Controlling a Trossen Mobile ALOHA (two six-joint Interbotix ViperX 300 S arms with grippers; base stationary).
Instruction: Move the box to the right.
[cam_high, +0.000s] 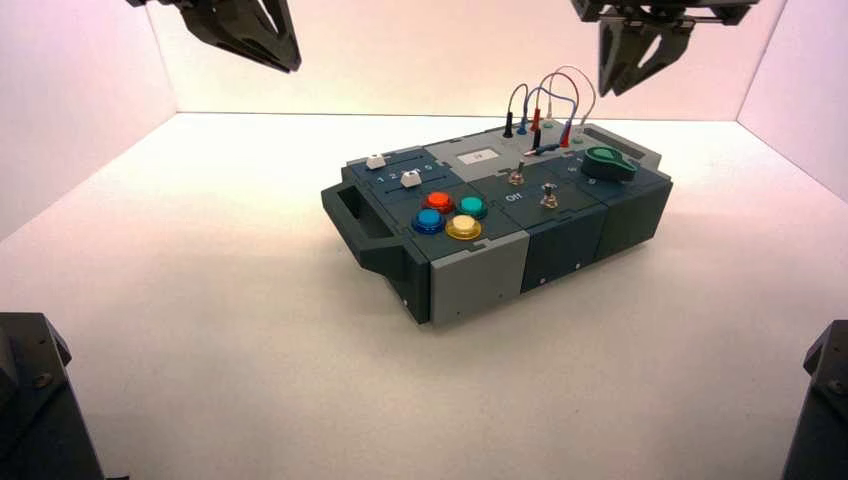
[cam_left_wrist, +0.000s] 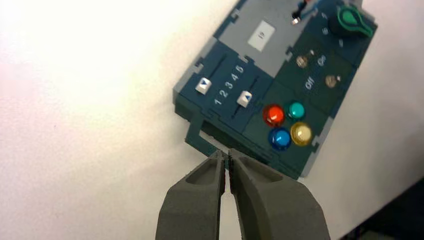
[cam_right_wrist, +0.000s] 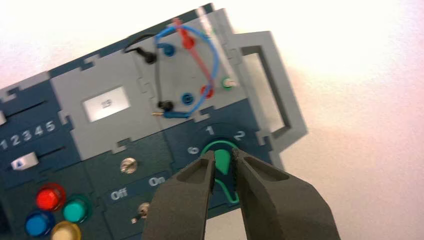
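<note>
High view has the box (cam_high: 500, 225) sitting flat mid-table, turned a bit, looking rigid, chunky and probably heavy, so I'd shove it by the left-end handle (cam_high: 362, 222) instead of lifting. Both grippers hover above it, left gripper (cam_left_wrist: 225, 159) nearly closed and right gripper (cam_right_wrist: 224, 161) about half open, holding nothing; avoid the wires (cam_high: 545, 105).

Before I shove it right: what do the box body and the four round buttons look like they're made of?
The box: probably matte rigid sheet plastic or laser-cut board, judging by interlocking tabbed panel joints. The round buttons: glossy translucent plastic domes, judging by bright highlights. Both end effectors hover above it.
</note>
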